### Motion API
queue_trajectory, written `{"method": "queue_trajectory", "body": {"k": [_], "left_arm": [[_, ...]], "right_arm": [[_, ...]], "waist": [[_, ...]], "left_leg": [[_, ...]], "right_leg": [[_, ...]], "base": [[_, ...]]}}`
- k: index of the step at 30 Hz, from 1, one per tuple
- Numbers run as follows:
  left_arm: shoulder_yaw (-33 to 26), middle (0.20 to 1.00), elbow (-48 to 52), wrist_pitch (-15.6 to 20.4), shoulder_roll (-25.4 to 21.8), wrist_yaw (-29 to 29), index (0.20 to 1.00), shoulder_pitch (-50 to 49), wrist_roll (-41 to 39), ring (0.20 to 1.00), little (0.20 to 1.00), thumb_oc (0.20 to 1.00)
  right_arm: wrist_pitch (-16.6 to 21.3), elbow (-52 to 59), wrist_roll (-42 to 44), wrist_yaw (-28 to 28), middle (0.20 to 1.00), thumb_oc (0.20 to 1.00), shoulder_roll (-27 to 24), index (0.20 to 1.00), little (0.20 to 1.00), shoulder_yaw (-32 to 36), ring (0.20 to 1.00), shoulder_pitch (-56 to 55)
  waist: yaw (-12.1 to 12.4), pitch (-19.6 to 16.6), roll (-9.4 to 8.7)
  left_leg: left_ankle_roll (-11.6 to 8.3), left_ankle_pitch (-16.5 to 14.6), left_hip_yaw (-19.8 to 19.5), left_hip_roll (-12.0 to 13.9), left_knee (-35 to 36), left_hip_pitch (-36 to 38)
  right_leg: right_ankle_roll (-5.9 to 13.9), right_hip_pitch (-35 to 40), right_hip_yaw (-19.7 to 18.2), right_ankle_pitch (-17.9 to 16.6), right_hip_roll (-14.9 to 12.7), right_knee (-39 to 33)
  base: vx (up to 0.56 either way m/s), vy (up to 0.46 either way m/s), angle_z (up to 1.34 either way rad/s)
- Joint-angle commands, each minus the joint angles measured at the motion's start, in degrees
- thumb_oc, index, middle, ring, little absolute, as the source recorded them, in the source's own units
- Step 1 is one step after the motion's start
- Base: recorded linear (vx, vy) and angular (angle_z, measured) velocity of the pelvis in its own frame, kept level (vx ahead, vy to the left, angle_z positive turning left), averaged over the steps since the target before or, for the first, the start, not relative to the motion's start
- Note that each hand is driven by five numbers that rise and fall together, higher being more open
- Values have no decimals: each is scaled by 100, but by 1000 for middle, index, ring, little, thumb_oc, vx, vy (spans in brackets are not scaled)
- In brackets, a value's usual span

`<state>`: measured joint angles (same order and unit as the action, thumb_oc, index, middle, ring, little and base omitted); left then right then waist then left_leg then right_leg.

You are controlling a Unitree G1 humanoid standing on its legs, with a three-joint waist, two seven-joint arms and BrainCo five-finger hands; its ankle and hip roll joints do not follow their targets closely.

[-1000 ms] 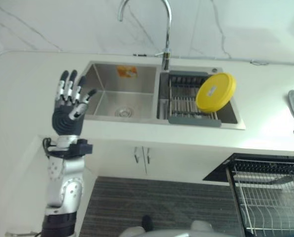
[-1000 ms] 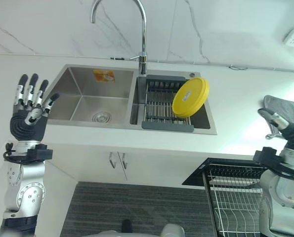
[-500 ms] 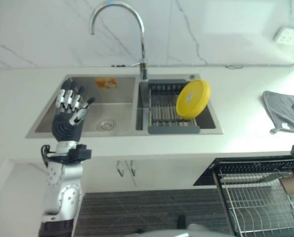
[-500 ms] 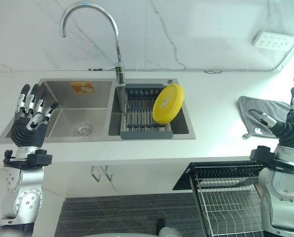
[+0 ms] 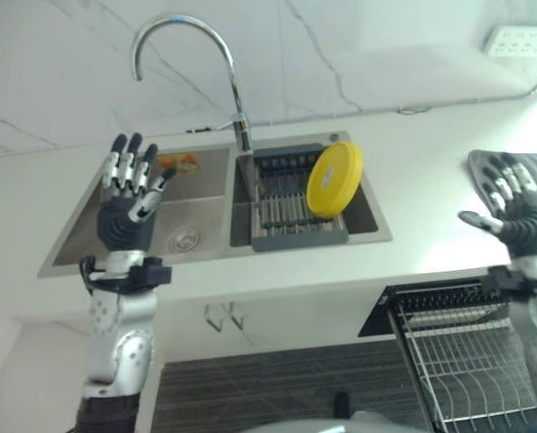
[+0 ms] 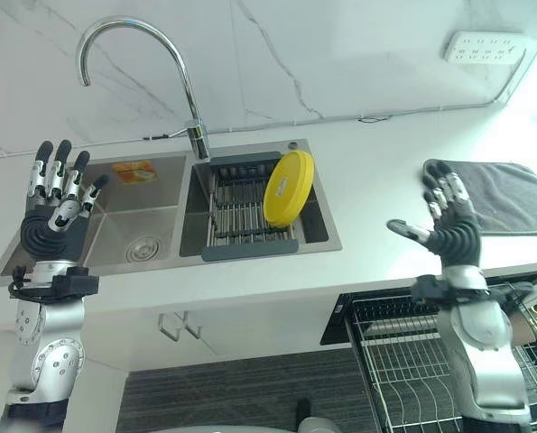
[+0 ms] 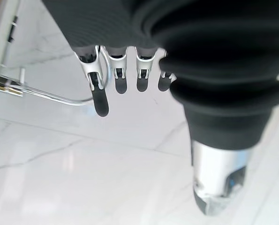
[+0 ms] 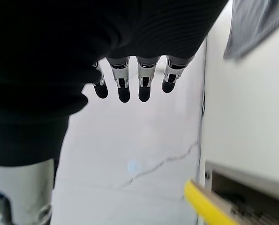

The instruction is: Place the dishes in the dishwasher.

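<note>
Since a second ago the view has swung right, while both hands, left [image 5: 128, 203] and right [image 6: 449, 225], stay raised with fingers spread and empty. With the yellow plate [image 6: 287, 188] leaning on edge in the sink [image 6: 124, 236] rack [image 6: 241, 225], the right hand should pinch its upper rim firmly and lift it clear before turning to the open dishwasher [image 6: 412, 361]

— Where does the plate [image 6: 287, 188] sit?
— In the sink's [image 6: 33, 262] right basin, on edge in the drying rack [image 6: 241, 216], by the rack's right end.
— And the counter's [image 6: 376, 198] right edge?
— A cloth [image 6: 507, 194] lies there; the dishwasher rack [image 6: 403, 361] stands below the front edge.
</note>
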<state>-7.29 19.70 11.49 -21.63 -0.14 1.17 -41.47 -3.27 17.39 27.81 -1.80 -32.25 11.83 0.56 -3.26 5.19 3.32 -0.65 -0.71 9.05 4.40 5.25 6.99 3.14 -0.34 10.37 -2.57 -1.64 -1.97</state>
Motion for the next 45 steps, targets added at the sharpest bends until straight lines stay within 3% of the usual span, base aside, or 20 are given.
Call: {"method": "queue_trajectory", "body": {"k": [1,7,13,19,23,34,41,45], "left_arm": [[-192,1000,127,407,-512,-6,1000,195,274,1000,1000,1000],[-133,1000,83,363,-520,58,1000,283,360,1000,1000,1000],[-45,1000,-73,423,-579,47,1000,350,345,1000,1000,1000],[37,1000,-164,443,-600,38,1000,377,281,1000,1000,1000],[186,1000,-252,370,-713,69,1000,552,214,1000,1000,1000],[256,1000,-339,366,-871,149,1000,674,109,1000,1000,1000],[325,1000,-403,346,-954,178,1000,761,18,1000,1000,1000],[356,1000,-481,347,-972,155,1000,821,-33,1000,1000,1000]], "right_arm": [[283,-131,529,-50,1000,1000,98,1000,1000,154,1000,296],[328,-752,676,295,1000,1000,22,1000,1000,-137,1000,705],[178,-1577,631,231,1000,1000,-69,1000,1000,-294,1000,1012],[263,-2209,876,162,1000,1000,-215,1000,1000,-355,1000,1347],[132,-3003,1176,149,1000,1000,-597,1000,1000,-613,1000,1894],[-87,-4067,1563,54,1000,1000,-962,1000,1000,-874,1000,2611],[-298,-4633,1831,380,1000,1000,-1061,1000,1000,-1065,1000,2906],[-499,-4986,2501,666,1000,1000,-1043,1000,1000,-1133,1000,3081]], "waist": [[114,-238,-564],[298,-262,-629],[434,-273,-672],[575,-271,-705],[710,-261,-744],[829,-260,-762],[901,-271,-767],[945,-280,-768]], "left_leg": [[237,-597,-170,-496,-25,21],[230,-624,-238,-500,-25,73],[216,-633,-295,-500,-25,96],[204,-644,-362,-504,-25,118],[184,-654,-400,-509,-25,144],[165,-655,-422,-500,-25,175],[153,-641,-448,-512,-25,185],[146,-639,-475,-519,-25,194]], "right_leg": [[136,644,-202,490,-110,-266],[119,745,-62,525,-128,-303],[97,813,77,556,-142,-303],[88,865,140,580,-144,-303],[70,919,224,611,-137,-303],[27,990,288,653,-121,-303],[12,1024,338,667,-128,-303],[2,1046,372,683,-127,-303]], "base": [[-19,-32,12],[-19,-30,14],[-10,-13,10],[-7,-6,10],[-7,-15,7],[0,0,2],[-6,6,4],[-1,3,1]]}}
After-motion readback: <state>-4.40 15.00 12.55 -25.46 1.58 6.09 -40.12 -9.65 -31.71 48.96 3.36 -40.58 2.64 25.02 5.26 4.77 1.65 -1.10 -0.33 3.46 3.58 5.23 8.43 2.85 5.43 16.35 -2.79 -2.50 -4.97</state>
